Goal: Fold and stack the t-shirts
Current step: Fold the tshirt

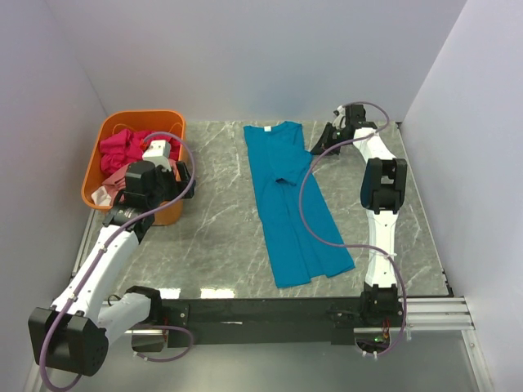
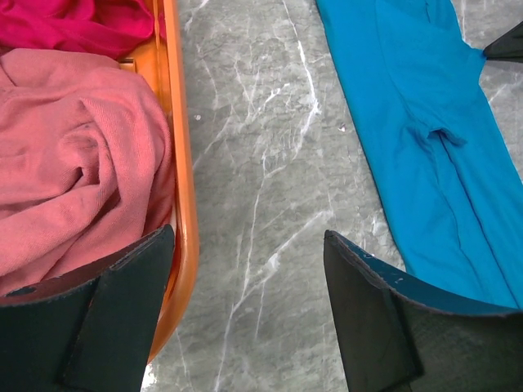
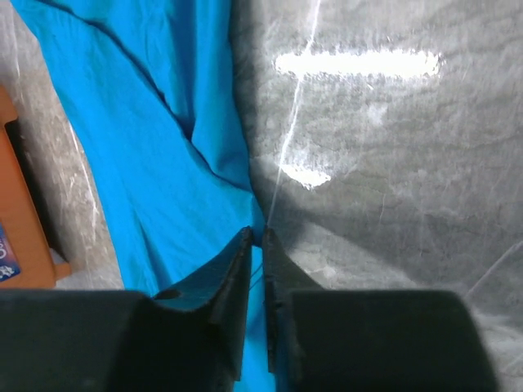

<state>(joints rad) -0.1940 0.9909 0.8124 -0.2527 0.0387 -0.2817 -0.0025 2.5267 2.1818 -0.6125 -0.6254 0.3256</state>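
Note:
The teal-blue t-shirt (image 1: 286, 196) lies lengthwise on the marble table, folded narrow, collar at the far end. My right gripper (image 1: 320, 144) is at its far right edge; in the right wrist view the gripper (image 3: 256, 237) is shut on the edge of the teal fabric (image 3: 147, 139). The magenta-pink shirt (image 1: 122, 147) and the salmon-pink shirt (image 1: 106, 192) lie crumpled in the orange basket (image 1: 135, 118). My left gripper (image 2: 247, 245) is open and empty, over the basket's right rim (image 2: 181, 163), with the salmon shirt (image 2: 73, 163) to its left and the teal shirt (image 2: 425, 122) to its right.
The basket stands at the table's far left corner against the left wall. White walls close in the left, back and right sides. Bare marble (image 1: 221, 220) lies between the basket and the teal shirt, and to the shirt's right (image 1: 409, 229).

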